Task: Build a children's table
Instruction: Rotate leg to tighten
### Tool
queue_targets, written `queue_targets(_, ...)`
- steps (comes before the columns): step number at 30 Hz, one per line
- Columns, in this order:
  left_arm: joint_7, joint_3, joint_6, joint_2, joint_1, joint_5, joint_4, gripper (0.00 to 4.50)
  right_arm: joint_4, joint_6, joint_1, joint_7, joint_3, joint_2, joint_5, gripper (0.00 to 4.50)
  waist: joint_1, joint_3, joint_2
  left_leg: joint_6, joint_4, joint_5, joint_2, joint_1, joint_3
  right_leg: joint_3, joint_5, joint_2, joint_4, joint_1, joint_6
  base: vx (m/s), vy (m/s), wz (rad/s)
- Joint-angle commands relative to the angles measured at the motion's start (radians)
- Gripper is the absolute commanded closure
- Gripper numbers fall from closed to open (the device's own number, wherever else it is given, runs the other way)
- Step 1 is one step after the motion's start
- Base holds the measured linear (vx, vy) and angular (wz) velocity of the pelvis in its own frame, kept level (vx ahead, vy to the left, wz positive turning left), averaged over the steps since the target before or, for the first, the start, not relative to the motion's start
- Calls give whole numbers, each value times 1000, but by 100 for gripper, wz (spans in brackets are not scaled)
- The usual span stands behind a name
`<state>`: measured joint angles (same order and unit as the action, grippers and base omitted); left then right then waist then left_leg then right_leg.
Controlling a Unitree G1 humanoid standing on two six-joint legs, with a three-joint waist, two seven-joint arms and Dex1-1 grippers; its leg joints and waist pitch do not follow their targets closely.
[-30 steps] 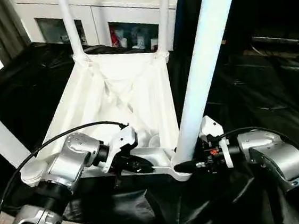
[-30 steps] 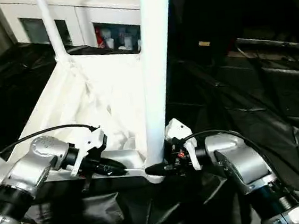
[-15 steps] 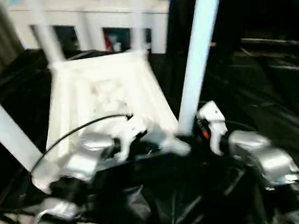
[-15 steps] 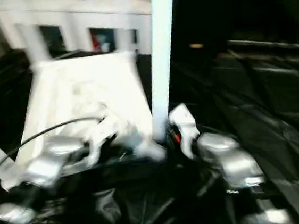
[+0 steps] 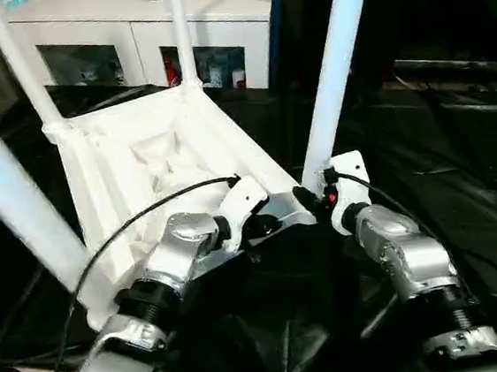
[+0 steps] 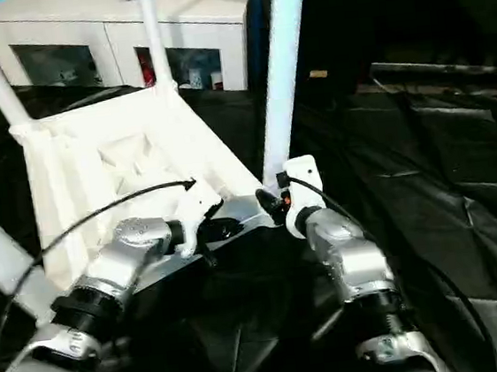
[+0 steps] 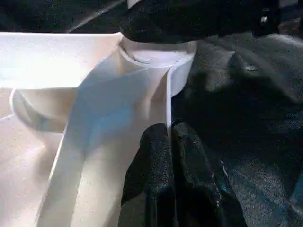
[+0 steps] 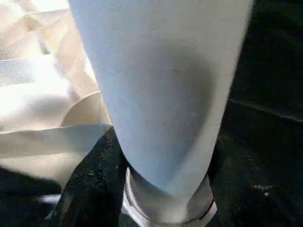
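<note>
A black sheet (image 5: 460,173) covers the work surface across the frame, with a white glass-door cabinet (image 5: 136,47) along the upper left edge behind it. On the sheet, filling the centre left, the table top (image 5: 140,171) lies upside down, ribbed underside up. Four legs stand from its corners: two at the far end near the cabinet, one (image 5: 10,202) cutting across the left edge, and the nearest leg (image 5: 334,70) rising through upper centre right from the near corner socket (image 7: 156,61).

The left gripper (image 7: 171,142), at lower centre, has its two black fingers pressed together on the thin rim wall of the table top, just beside that socket. The right gripper (image 5: 308,199), just right of centre, has its fingers (image 8: 90,184) clasped around the base of the nearest leg where it enters the socket.

The leg's long axis runs nearly upright, tilting slightly right, so any seating push should go straight down along it; the right arm is on the leg, while the left steadies the top.
</note>
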<state>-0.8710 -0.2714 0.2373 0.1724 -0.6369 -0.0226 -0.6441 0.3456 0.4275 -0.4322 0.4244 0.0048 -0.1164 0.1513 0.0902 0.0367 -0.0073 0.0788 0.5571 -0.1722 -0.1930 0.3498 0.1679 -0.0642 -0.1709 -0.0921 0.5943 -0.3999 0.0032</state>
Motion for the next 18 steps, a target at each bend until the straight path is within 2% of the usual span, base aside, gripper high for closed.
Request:
queue_targets(1,-72,-31,-18,17,12,2,-10,450,-69,45,30,186,120,-24,56,163,9,-56,2,-10,-61,-249,-21,6,-4,38,-194,-46,-71,56,-172,0,0,0)
queue_targets(4,-156,-46,-34,62,24,9,4,450,-149,50,64,328,169,-112,76,149,12,-55,8,-26,-59,-217,-24,5,-3,37,-137,-45,-66,57,-194,0,0,0)
queue_targets(5,-180,-50,-41,74,27,11,8,450,-167,53,73,363,174,-135,86,149,11,-56,6,-28,-58,-220,-25,4,-1,37,-136,-45,-66,58,-199,0,0,0)
queue_targets(6,-275,-68,-67,118,41,22,30,450,-216,56,95,466,190,-206,108,149,16,-51,6,-30,-60,-242,-26,4,-2,37,-183,-47,-70,57,-197,0,0,0)
queue_targets(7,-282,-69,-69,121,42,22,31,450,-218,56,96,472,191,-210,109,149,17,-53,6,-31,-60,-250,-28,2,-2,37,-196,-48,-71,57,-196,0,0,0)
queue_targets(9,-353,-86,-70,154,53,30,55,450,-241,55,107,535,201,-254,120,149,21,-47,6,-30,-63,-273,-30,3,-1,38,-241,-48,-74,52,-194,0,0,0)
queue_targets(10,-417,-97,-46,182,59,43,81,450,-255,52,117,602,212,-296,123,149,26,-47,-1,-22,-65,-295,-33,0,-2,37,-292,-51,-77,52,-185,0,0,0)
queue_targets(11,-419,-97,-45,183,60,44,82,450,-255,52,117,605,212,-297,122,149,31,-46,4,-20,-67,-305,-34,-2,-2,39,-322,-52,-78,47,-177,0,0,0)
queue_targets(12,-465,-100,-19,198,61,59,100,450,-262,53,122,656,227,-332,125,149,30,-44,-9,-21,-67,-309,-34,-1,-1,39,-338,-52,-81,46,-171,0,0,0)
queue_targets(13,-483,-102,-10,202,61,65,107,450,-263,55,123,675,233,-344,127,149,34,-45,-2,-16,-68,-305,-35,-1,-3,39,-352,-55,-78,47,-172,0,0,0)
queue_targets(14,-507,-108,0,213,65,73,123,450,-263,57,122,700,243,-357,129,149,34,-45,-4,-15,-67,-301,-36,-2,-3,40,-344,-55,-78,45,-175,0,0,0)
queue_targets(15,-507,-108,0,213,65,73,123,450,-263,57,122,700,243,-357,129,149,37,-46,0,-13,-67,-299,-38,-4,-2,42,-314,-54,-75,43,-188,0,0,0)
queue_targets(16,-533,-114,6,226,71,81,141,450,-264,60,119,733,261,-374,131,149,39,-48,-4,-13,-65,-289,-38,-5,-2,42,-273,-53,-70,43,-203,0,0,0)
queue_targets(17,-542,-114,6,230,73,83,147,450,-263,64,114,744,269,-379,132,149,41,-50,-3,-13,-64,-281,-38,-5,-1,41,-252,-53,-68,44,-209,0,0,0)
queue_targets(18,-548,-114,5,233,73,85,149,450,-263,68,110,753,274,-381,132,149,44,-49,-4,-19,-62,-264,-36,-2,1,41,-212,-50,-63,46,-221,0,0,0)
